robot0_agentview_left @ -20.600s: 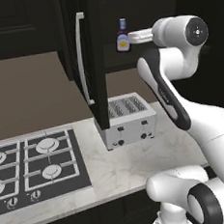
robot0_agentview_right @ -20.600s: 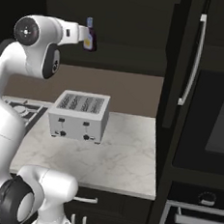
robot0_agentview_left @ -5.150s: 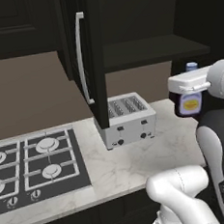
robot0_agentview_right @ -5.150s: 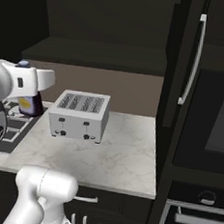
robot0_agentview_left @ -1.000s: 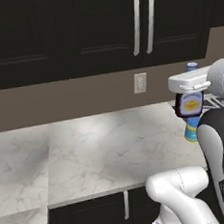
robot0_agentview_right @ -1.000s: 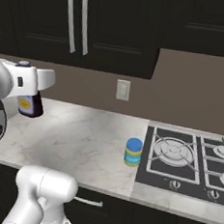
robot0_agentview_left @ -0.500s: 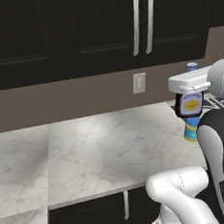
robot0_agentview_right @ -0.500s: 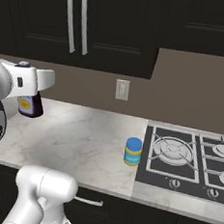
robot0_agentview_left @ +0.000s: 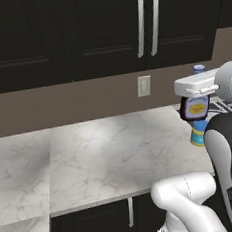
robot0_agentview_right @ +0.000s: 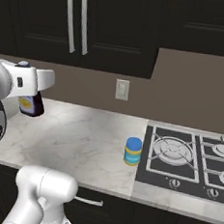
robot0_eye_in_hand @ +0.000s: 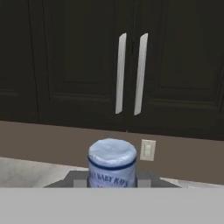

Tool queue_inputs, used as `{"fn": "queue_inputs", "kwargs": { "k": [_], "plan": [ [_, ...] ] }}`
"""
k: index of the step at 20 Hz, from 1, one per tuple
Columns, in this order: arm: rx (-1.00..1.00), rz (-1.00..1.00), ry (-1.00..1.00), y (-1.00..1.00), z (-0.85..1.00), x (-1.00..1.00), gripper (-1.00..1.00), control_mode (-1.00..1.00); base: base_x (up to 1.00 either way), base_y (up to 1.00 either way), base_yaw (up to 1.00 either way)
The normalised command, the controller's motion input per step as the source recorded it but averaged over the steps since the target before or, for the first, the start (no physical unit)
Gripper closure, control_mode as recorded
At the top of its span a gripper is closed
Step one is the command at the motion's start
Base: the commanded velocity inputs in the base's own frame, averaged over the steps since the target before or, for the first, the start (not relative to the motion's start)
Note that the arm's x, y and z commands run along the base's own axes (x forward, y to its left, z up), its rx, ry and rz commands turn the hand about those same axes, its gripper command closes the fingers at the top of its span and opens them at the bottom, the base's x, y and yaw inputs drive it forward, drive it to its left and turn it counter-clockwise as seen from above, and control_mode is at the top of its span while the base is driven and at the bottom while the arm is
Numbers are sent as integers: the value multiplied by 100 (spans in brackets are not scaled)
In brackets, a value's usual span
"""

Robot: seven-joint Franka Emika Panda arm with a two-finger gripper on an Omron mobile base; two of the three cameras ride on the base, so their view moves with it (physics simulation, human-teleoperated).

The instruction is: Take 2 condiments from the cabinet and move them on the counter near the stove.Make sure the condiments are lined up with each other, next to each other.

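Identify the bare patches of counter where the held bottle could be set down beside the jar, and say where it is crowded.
Bare counter stretches left of the jar, back to the wall. The gripper holds the bottle above it. Crowded: the jar's right side, close against the stove.

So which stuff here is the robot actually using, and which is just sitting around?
Using:
- dark bottle, held up in the gripper
- banded jar
- counter

Just there:
- stove
- wall outlet
- closed upper cabinets

Dark yellow-labelled bottle (robot0_agentview_left: 195,108) upright above the counter (robot0_agentview_left: 116,153); blue-lidded banded jar (robot0_agentview_right: 133,151) standing beside the stove (robot0_agentview_right: 186,165).
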Motion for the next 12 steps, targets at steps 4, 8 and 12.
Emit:
{"fn": "queue_inputs", "kwargs": {
  "k": [4, 8, 12],
  "plan": [
    [0, 0, 0, 0, 0, 0, 100, 100, 0, 0, 0],
    [0, 0, 0, 0, -27, 6, 100, -100, 0, 0, 0],
    [-2, 2, 1, -1, -48, 0, 100, -100, 0, 0, 0]
  ]
}}
